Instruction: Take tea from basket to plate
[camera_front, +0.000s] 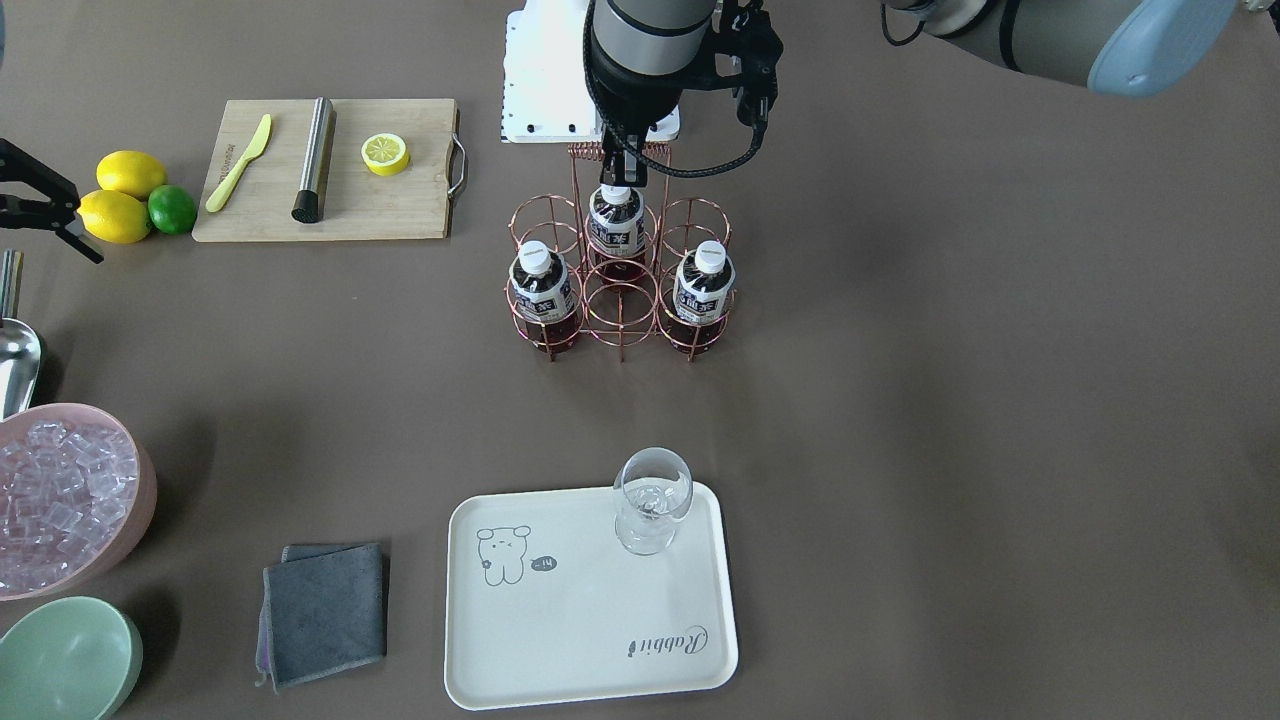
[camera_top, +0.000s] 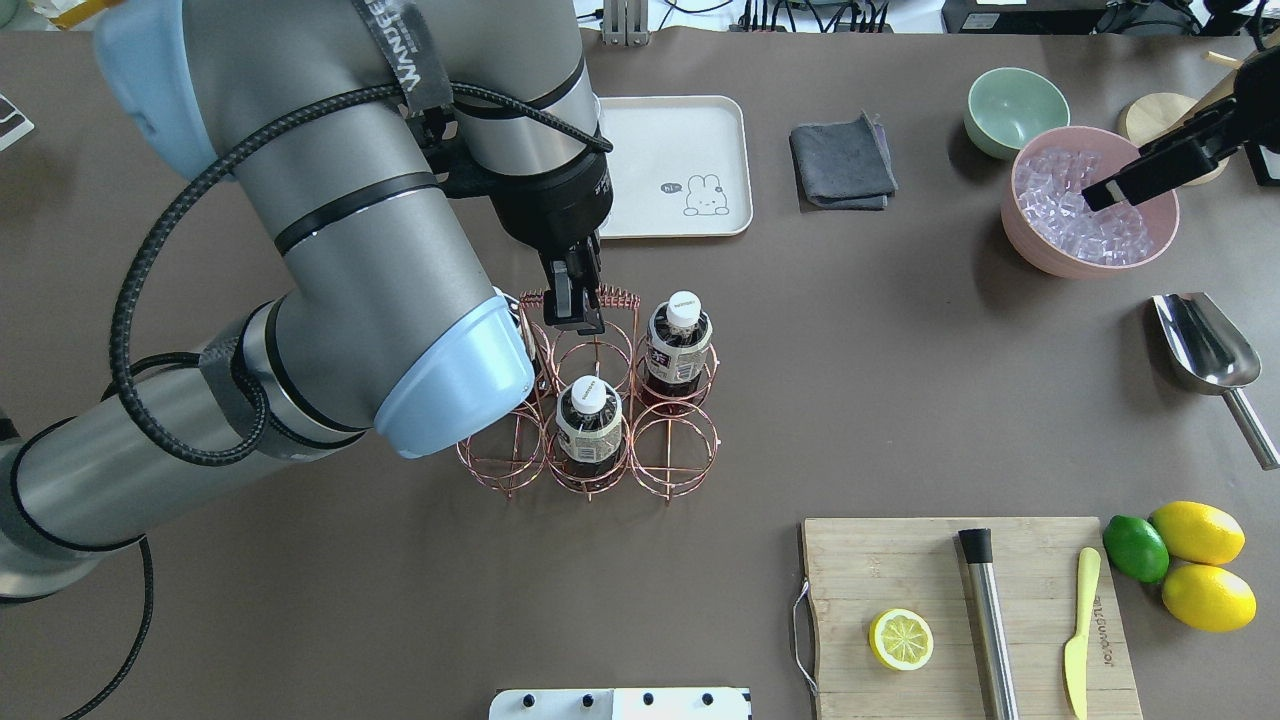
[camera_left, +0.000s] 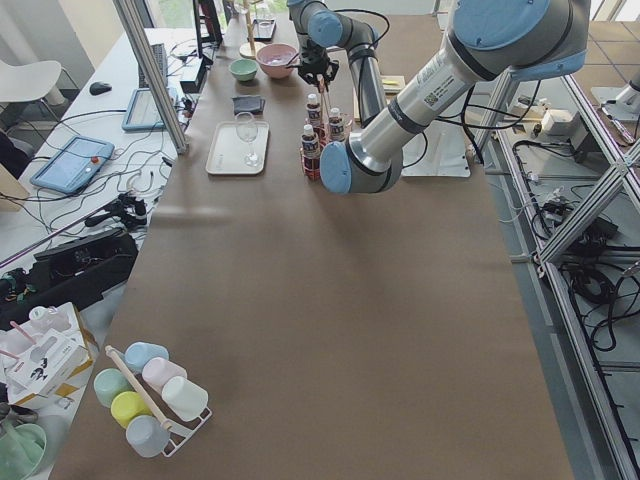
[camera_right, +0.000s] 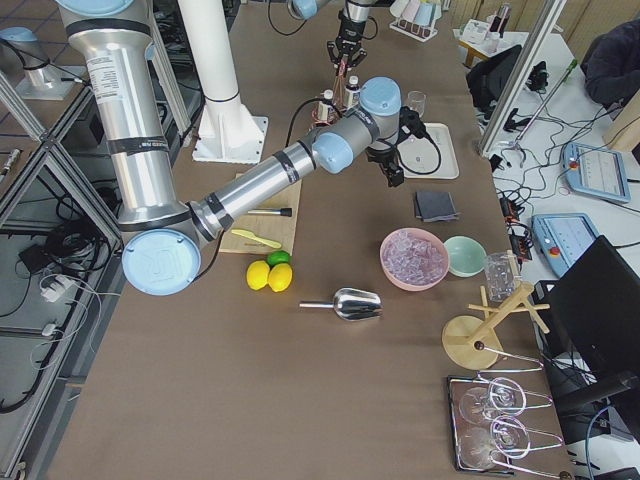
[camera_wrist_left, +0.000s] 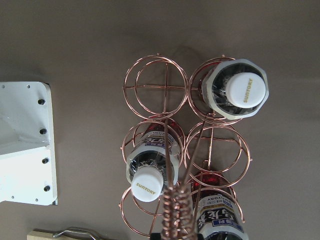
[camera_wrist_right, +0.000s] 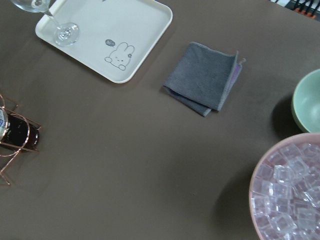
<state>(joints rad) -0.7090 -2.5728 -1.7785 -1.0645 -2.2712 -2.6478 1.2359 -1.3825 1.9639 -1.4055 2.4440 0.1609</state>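
Left gripper upright over basket

Three tea bottles stand in one basket of six ring cells. On the counter: one plate, several glasses, one cutting board, one half lemon, two whole lemons, one lime, one knife, one metal rod, one cloth, two bowls, one scoop.

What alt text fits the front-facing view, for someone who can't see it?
The left arm's fingers hang just above a wire basket holding three bottles of tea. Nearer the camera, a cream plate carries a glass; a cutting board, lemons and a bowl of ice sit at the view's left.
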